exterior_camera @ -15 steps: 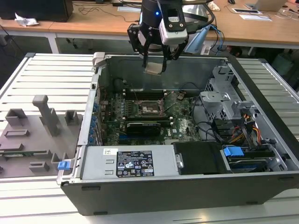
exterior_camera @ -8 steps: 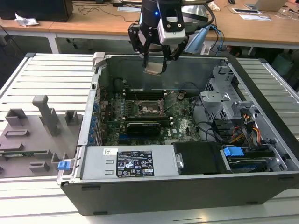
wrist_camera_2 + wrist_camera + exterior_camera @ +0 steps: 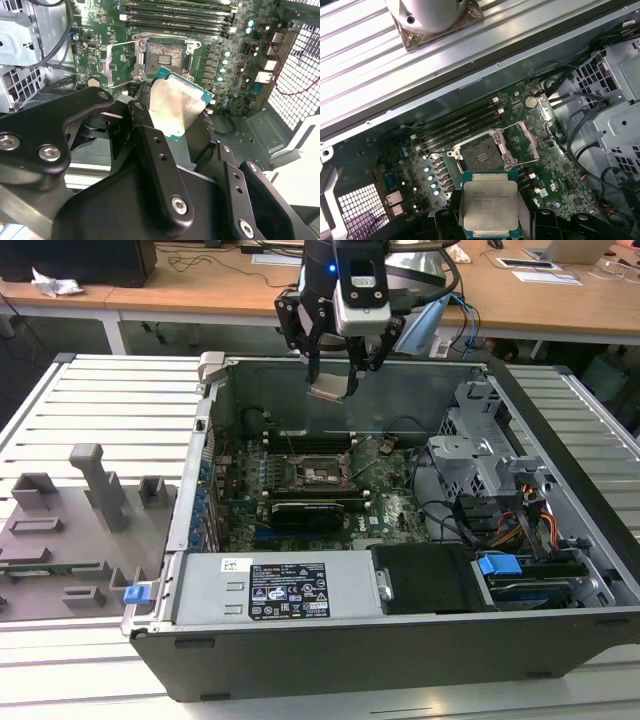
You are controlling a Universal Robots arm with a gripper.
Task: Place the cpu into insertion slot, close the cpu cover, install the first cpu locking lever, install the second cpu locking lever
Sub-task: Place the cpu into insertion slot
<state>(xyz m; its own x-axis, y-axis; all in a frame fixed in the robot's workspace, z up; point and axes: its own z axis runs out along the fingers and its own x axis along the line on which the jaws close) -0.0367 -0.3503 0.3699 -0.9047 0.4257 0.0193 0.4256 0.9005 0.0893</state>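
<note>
My gripper (image 3: 333, 382) hangs at the upper middle of the exterior view, clamped on the cpu (image 3: 331, 392), a flat square chip with a silvery top. Below it, inside the open grey metal computer case (image 3: 400, 650), the dark square insertion slot (image 3: 318, 473) sits bare on the green circuit board (image 3: 390, 510), with the thin metal cpu cover (image 3: 529, 144) flipped open beside it

I see the cpu (image 3: 489, 207) with a pale, dull-sheened metal top edged in green board, held between matt black fingers (image 3: 155, 150) of the gripper (image 3: 333, 385). The insertion slot (image 3: 480, 157) is dark and matt inside a bright metal rim, its cpu cover (image 3: 529, 141) thin bare silvery metal, the circuit board (image 3: 560, 175) around them glossy green. The case (image 3: 400, 670) looks to me like smooth grey sheet metal on a ribbed pale metal table (image 3: 110, 390), wooden desks (image 3: 560, 300) behind.
</note>
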